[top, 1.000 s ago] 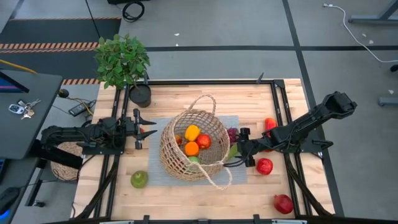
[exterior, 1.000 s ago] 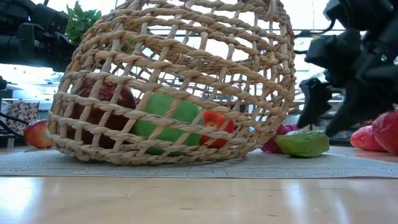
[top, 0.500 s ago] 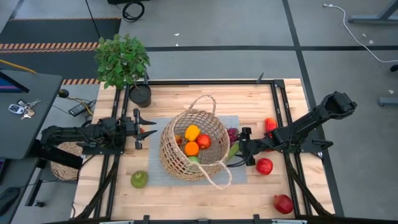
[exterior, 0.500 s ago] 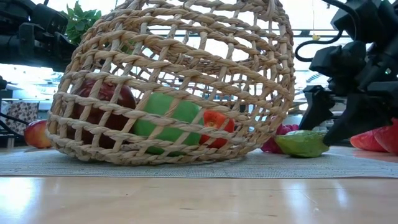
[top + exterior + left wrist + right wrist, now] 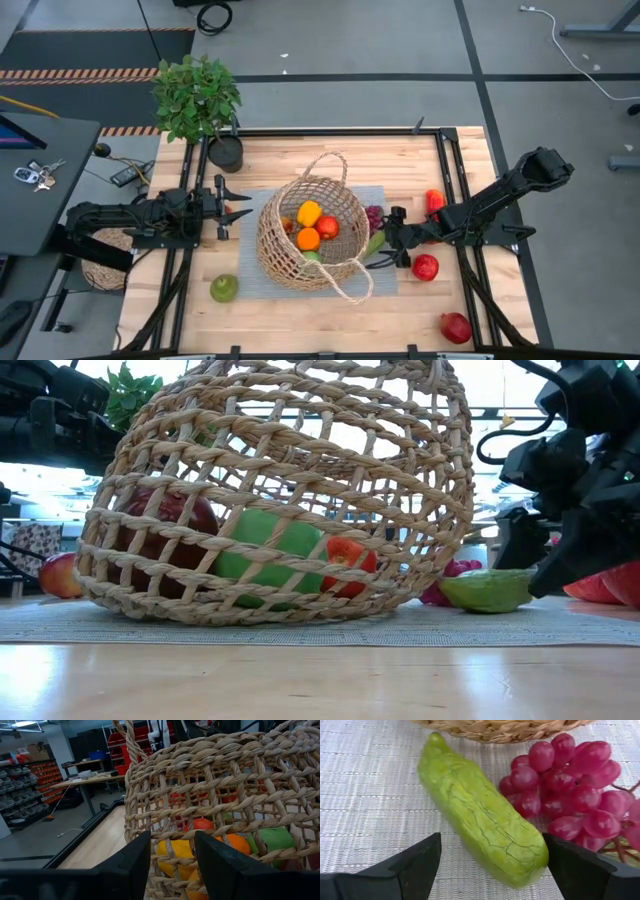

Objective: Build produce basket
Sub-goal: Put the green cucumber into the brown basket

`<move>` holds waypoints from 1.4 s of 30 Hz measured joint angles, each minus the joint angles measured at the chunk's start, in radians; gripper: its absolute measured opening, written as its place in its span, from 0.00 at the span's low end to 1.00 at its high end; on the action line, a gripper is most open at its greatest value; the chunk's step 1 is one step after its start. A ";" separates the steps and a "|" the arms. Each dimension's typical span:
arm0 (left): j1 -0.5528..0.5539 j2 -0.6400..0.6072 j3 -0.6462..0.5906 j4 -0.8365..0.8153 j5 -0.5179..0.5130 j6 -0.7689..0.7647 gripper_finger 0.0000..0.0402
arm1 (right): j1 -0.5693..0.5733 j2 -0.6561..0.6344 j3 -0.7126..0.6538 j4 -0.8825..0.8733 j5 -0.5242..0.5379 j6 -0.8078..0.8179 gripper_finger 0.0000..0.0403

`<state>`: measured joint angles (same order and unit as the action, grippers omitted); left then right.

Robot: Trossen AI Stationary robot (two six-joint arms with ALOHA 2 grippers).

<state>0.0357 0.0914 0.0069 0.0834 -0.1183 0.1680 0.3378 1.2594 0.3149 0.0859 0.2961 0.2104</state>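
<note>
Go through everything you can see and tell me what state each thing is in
basket: upright, fruit inside
green vegetable: lying on the mat, between the open right jaws, not gripped
grapes: lying beside it, touching
right gripper: open
left gripper: part open, empty
green apple: loose on the table

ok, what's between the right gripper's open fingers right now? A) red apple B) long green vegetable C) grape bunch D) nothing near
B: in the right wrist view the right gripper straddles the long green vegetable on the mat, the grapes lying beside it.
</note>
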 joint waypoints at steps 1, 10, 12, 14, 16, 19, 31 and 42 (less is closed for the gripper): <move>0.000 0.000 0.000 0.000 0.000 0.000 0.40 | 0.000 0.000 0.000 0.000 -0.002 0.000 0.85; 0.000 0.000 0.000 0.000 0.000 0.000 0.40 | 0.000 0.000 0.000 0.000 -0.050 0.023 0.60; 0.000 0.000 0.000 0.000 0.000 0.000 0.40 | 0.000 0.000 0.000 0.000 -0.077 0.031 0.55; 0.000 0.000 0.000 0.000 0.000 0.000 0.40 | 0.000 0.000 0.000 0.000 -0.098 0.033 0.50; 0.000 0.000 0.000 0.000 0.000 0.000 0.40 | 0.000 0.000 0.000 -0.001 -0.104 0.034 0.46; 0.000 0.000 0.000 0.000 0.000 0.000 0.40 | 0.000 0.000 0.000 -0.001 -0.105 0.060 0.43; 0.000 0.000 0.000 0.000 0.000 0.000 0.40 | -0.001 -0.002 0.032 -0.001 -0.253 0.201 0.43; 0.000 0.000 0.000 0.000 0.000 0.000 0.40 | -0.001 -0.003 0.242 -0.423 -0.350 0.270 0.43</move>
<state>0.0360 0.0917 0.0071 0.0834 -0.1184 0.1680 0.3370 1.2564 0.5570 -0.3372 -0.0539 0.4802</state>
